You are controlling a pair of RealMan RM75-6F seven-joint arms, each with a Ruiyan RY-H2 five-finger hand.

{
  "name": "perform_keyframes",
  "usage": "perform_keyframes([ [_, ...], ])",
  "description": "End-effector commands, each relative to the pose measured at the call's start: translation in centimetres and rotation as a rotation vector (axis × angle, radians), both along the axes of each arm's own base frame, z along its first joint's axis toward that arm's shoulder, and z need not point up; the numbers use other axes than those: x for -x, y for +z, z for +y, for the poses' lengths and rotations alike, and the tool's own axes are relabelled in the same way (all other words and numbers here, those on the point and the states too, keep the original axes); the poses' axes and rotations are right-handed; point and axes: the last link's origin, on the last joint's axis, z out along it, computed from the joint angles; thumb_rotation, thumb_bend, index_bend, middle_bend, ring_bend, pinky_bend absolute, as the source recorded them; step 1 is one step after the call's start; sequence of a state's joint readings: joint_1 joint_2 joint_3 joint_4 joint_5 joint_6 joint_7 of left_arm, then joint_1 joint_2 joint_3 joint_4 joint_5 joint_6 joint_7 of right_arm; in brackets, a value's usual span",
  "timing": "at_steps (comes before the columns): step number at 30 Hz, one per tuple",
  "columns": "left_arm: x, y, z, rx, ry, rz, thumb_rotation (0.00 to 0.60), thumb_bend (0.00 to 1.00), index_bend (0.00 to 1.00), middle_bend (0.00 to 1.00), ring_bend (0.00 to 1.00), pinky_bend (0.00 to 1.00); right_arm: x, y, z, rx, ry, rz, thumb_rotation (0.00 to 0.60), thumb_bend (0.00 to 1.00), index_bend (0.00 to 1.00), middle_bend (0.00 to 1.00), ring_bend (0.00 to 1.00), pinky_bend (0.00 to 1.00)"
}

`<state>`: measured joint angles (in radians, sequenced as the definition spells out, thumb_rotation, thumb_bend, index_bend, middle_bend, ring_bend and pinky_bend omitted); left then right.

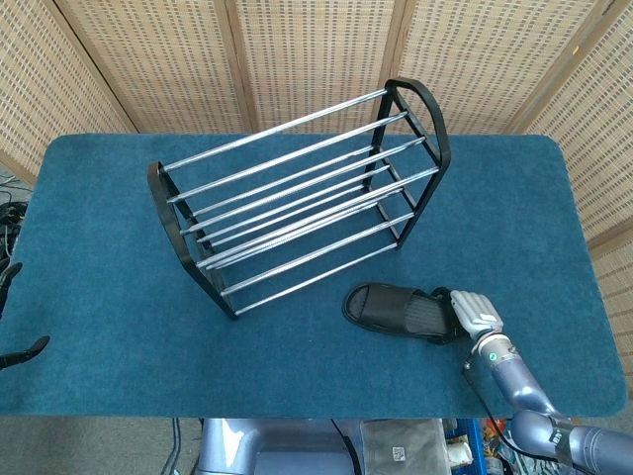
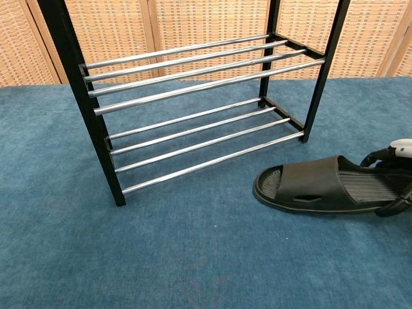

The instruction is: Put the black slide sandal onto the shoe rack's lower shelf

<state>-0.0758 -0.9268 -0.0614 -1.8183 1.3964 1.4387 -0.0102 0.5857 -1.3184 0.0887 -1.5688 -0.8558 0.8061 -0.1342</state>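
The black slide sandal [image 1: 396, 309] [image 2: 322, 187] lies on the blue table cover in front of the rack's right end, toe pointing left. My right hand [image 1: 473, 313] [image 2: 394, 168] grips its heel end, dark fingers curled over the top and another under the sole edge. The shoe rack [image 1: 297, 188] stands tilted across the middle of the table; the chrome bars of its lower shelf [image 2: 206, 138] carry nothing. Only two dark fingertips of my left hand [image 1: 22, 349] show at the left edge, off the table, spread and holding nothing.
The blue cover [image 1: 119, 297] spans the whole table. Woven screens [image 1: 316, 49] close off the back. Cables [image 1: 8, 213] lie off the table's left side. The rack's black end frame [image 2: 90, 122] stands near the front left.
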Motion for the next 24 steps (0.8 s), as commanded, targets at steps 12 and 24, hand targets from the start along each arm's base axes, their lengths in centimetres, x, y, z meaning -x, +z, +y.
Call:
perform_keyframes([
  [12,0.1,0.3,-0.1,0.001,-0.004,-0.016,0.600,0.21,0.00,0.00,0.00,0.00,-1.4,0.5,0.4,0.066,-0.126,-0.183,0.600,0.29,0.61,0.62,0.54,0.59],
  [24,0.1,0.3,-0.1,0.013,-0.007,-0.026,0.600,0.21,0.00,0.00,0.00,0.00,-7.5,-0.7,-1.4,0.207,-0.211,-0.154,0.600,0.31,0.61,0.64,0.58,0.62],
])
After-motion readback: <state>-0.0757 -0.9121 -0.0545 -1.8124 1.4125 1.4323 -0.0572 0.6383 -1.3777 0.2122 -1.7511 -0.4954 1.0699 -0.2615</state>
